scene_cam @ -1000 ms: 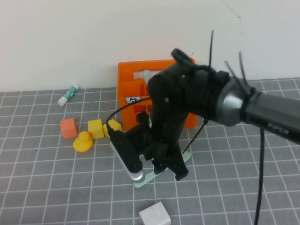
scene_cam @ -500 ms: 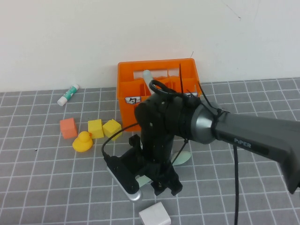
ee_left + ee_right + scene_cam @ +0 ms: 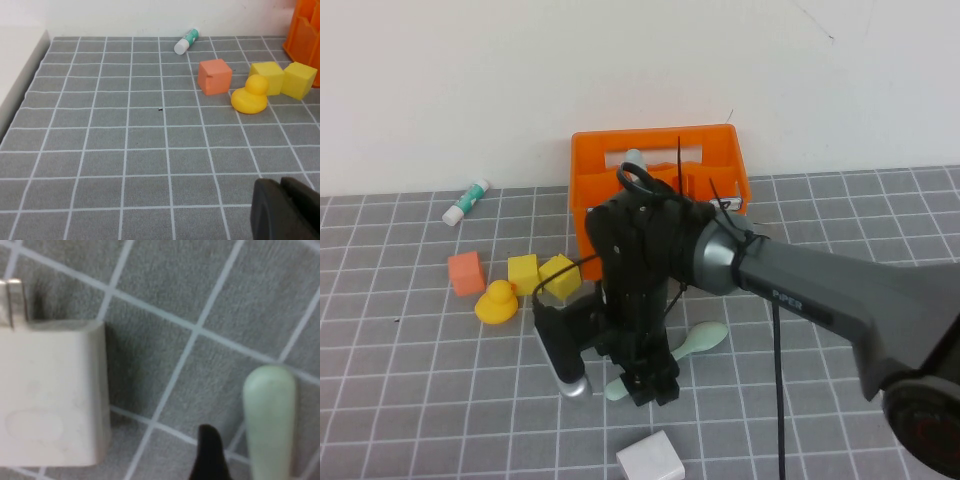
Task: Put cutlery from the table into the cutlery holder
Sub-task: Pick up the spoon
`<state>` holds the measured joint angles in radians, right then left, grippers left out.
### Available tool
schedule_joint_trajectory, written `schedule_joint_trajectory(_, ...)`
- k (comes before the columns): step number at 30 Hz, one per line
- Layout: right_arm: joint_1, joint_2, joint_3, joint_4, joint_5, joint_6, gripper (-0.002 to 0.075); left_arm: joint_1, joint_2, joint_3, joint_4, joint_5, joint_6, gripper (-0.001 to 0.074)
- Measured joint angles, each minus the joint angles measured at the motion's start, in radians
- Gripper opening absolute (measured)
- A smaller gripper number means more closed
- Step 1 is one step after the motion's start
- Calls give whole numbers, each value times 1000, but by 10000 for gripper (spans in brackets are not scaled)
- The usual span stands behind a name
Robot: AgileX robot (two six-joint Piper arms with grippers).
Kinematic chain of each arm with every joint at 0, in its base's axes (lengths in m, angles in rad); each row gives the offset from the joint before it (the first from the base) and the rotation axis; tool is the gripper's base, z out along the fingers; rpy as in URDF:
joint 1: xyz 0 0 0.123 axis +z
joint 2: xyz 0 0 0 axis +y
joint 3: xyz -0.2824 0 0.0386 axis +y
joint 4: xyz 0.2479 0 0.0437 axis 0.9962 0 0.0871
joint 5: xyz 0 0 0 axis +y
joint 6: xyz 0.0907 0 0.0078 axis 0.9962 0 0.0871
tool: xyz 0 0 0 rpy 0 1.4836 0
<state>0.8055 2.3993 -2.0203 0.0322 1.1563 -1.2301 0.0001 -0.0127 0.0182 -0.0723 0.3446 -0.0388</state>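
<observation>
The mint-green spoon [image 3: 698, 341] lies on the grey grid table [image 3: 420, 400] in front of the orange cutlery holder [image 3: 655, 180]. A pale handle [image 3: 633, 158] stands up in the holder; I take it for the fork. My right gripper [image 3: 645, 386] points straight down over the spoon's handle end. In the right wrist view one dark fingertip [image 3: 210, 447] hangs beside the handle [image 3: 270, 420] with a gap, so the gripper is open and empty. My left gripper [image 3: 286, 210] is out of the high view. It hovers shut and empty over bare table.
A white block [image 3: 650, 460] lies close in front of the right gripper and also shows in the right wrist view [image 3: 50, 395]. An orange cube [image 3: 466, 272], two yellow cubes [image 3: 523, 273], a yellow duck [image 3: 497, 302] and a white-and-green tube [image 3: 467, 202] lie to the left.
My right arm has swung left and lowered, uncovering the holder. Its gripper has come down to the spoon's handle end. The spoon has not moved.
</observation>
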Motion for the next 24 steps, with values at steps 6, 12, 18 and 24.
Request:
schedule_joint_trajectory(6,-8,36,-13,4,44,13,410,0,0,0,0,0,0,-1)
schedule_joint_trajectory(12,-8,42,-17,6,13,56,335,0,0,0,0,0,0,-1)
schedule_joint_trajectory(18,-10,47,-24,15,9,77,240,0,0,0,0,0,0,-1)
schedule_joint_trajectory(24,-10,47,-24,28,33,110,202,0,0,0,0,0,2,-1)
